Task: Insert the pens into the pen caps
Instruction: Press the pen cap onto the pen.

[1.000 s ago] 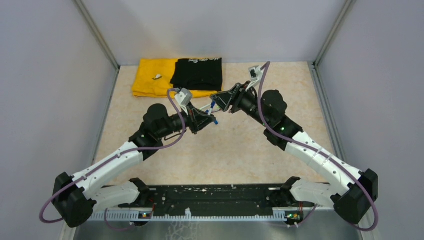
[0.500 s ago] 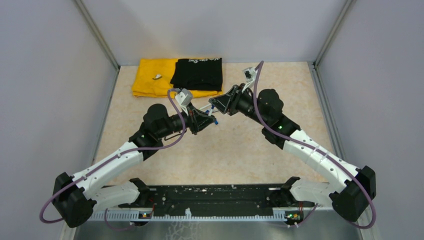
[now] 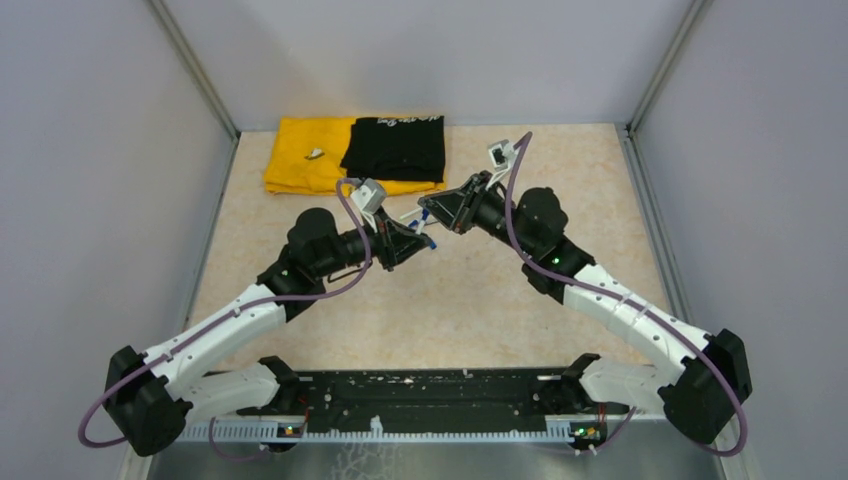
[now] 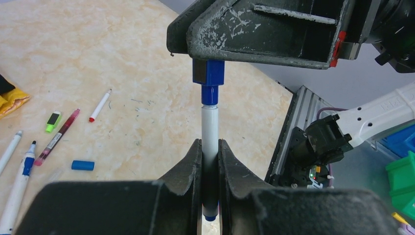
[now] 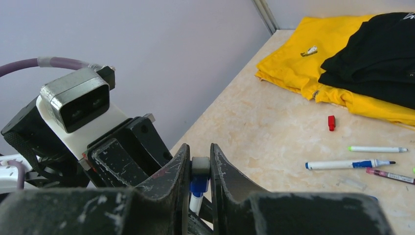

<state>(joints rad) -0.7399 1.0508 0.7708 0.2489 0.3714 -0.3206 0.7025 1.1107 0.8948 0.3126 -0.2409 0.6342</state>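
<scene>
Right jaws have swung closer and narrowed since a second ago, now pinching the blue cap (image 4: 208,78). Left jaws, nearly shut, grip the white pen (image 4: 210,132); its tip enters the cap just between both jaws. I judge pushing home remains.

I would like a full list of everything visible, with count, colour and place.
table: one, beige
held pen: one, white with blue tip, raised above table
held cap: one, blue, meeting held pen's tip
loose white pens: three, on table
maroon pen: one, on table
loose caps: four, blue, green, red, clear, on table
yellow cloth: one, table's far edge
black cloth: one, partly on yellow cloth
left tool: black, shut on held pen
right tool: black, shut on held cap
</scene>
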